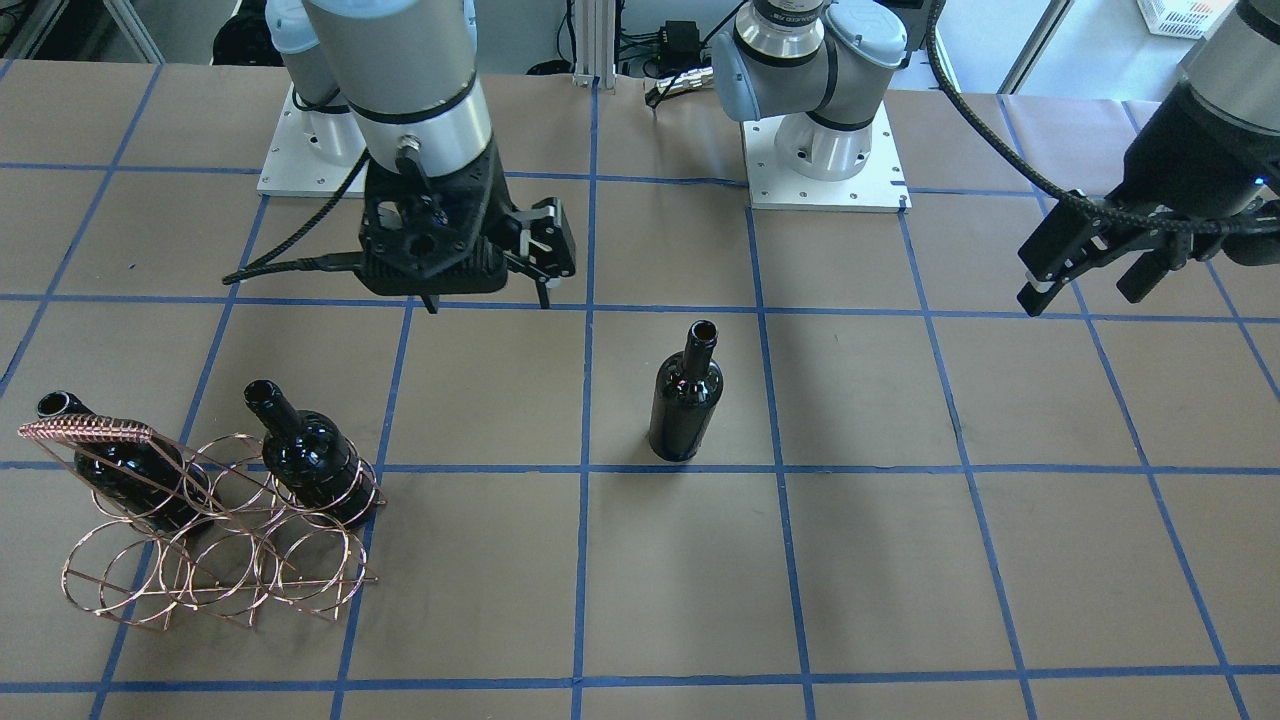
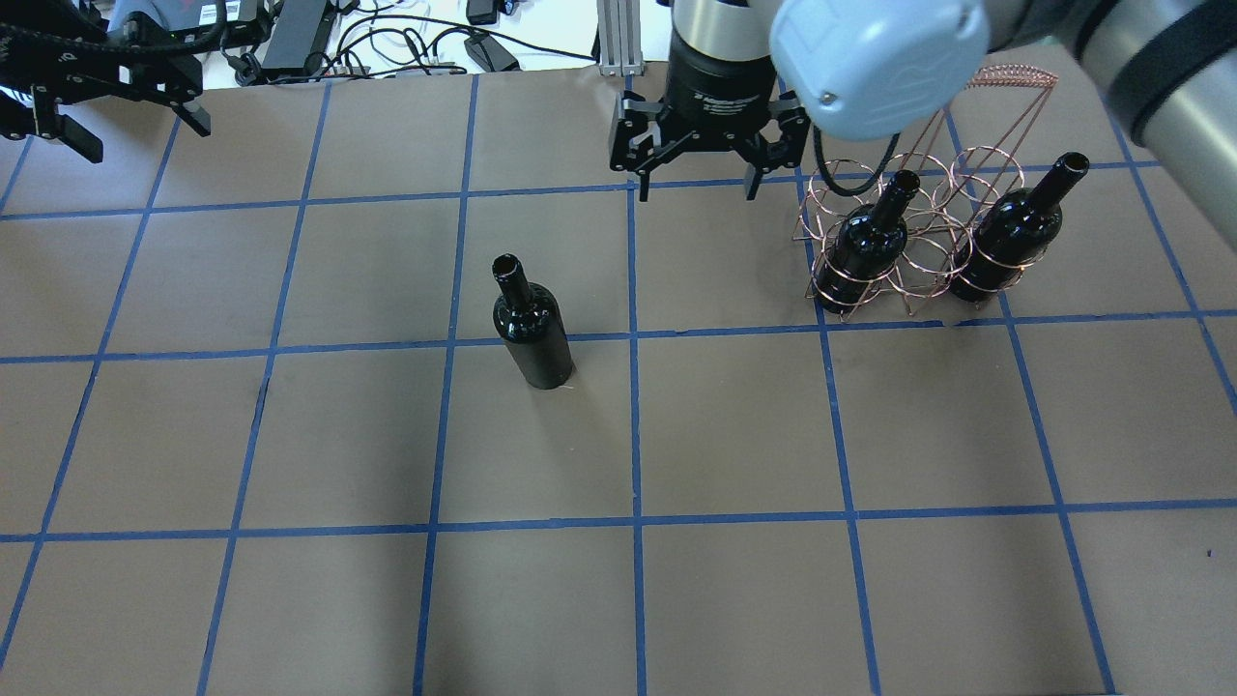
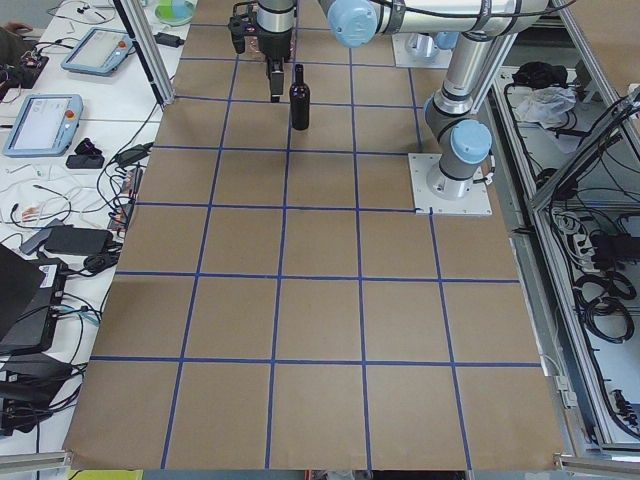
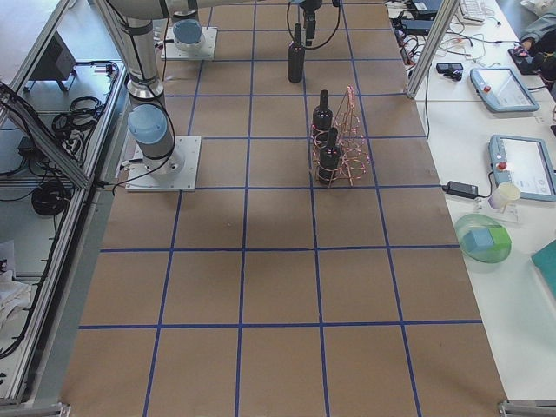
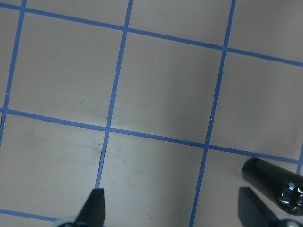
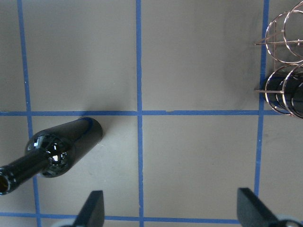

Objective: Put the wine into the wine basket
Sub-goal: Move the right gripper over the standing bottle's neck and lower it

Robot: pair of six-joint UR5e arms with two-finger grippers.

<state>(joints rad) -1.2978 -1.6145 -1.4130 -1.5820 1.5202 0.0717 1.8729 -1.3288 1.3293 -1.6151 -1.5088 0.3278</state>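
One wine bottle (image 1: 685, 400) stands upright and alone on the brown table; it also shows in the overhead view (image 2: 532, 324) and both wrist views (image 5: 274, 182) (image 6: 57, 151). The copper wire basket (image 1: 90, 432) (image 2: 1010, 72) stands to the robot's right and holds two look-alike bottles (image 2: 865, 242) (image 2: 1010, 232) in its outer loops, with the middle loops bare. My right gripper (image 2: 696, 182) (image 1: 490, 300) is open and empty, hanging above the table between the free bottle and the basket. My left gripper (image 2: 145, 130) (image 1: 1085, 295) is open and empty at the far left, well apart from the bottle.
The two arm base plates (image 1: 825, 185) (image 1: 300, 170) sit at the robot's edge of the table. Cables and devices (image 2: 387, 39) lie beyond the far edge. Blue tape lines (image 2: 633, 425) grid the paper.
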